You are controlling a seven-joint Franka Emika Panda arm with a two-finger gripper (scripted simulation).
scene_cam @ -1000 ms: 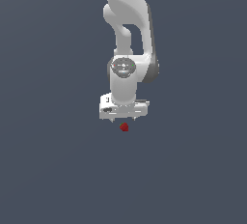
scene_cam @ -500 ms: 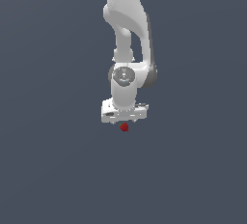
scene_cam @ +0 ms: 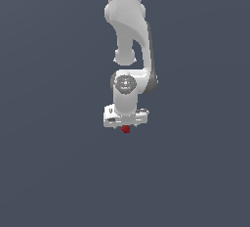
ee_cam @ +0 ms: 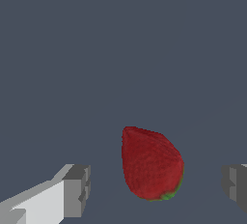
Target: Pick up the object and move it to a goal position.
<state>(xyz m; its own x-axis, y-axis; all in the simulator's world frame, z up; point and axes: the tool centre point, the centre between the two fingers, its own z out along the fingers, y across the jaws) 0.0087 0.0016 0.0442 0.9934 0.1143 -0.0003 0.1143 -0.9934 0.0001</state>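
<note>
gripper point(ee_cam: 157, 189): fingers spread apart, clamped on nothing; gap visible on both sides of the object
object point(ee_cam: 151, 164): red strawberry, green at one end, sat between the fingertips point(ee_cam: 76, 190), touching neither
exterior view: object point(scene_cam: 126, 129) peeked out just beneath gripper point(scene_cam: 125, 122), on the plain grey floor point(scene_cam: 195, 172)
arm point(scene_cam: 128, 35): hung straight down over it

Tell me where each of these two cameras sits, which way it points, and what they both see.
Exterior view: off the arm, facing the white arm, which hangs down from the picture's top; the gripper sits just above the strawberry on the grey floor.
Wrist view: on the wrist, looking past the two fingers at the strawberry, which lies between them with gaps on both sides.
Shared: the strawberry, the gripper and the grey floor.
</note>
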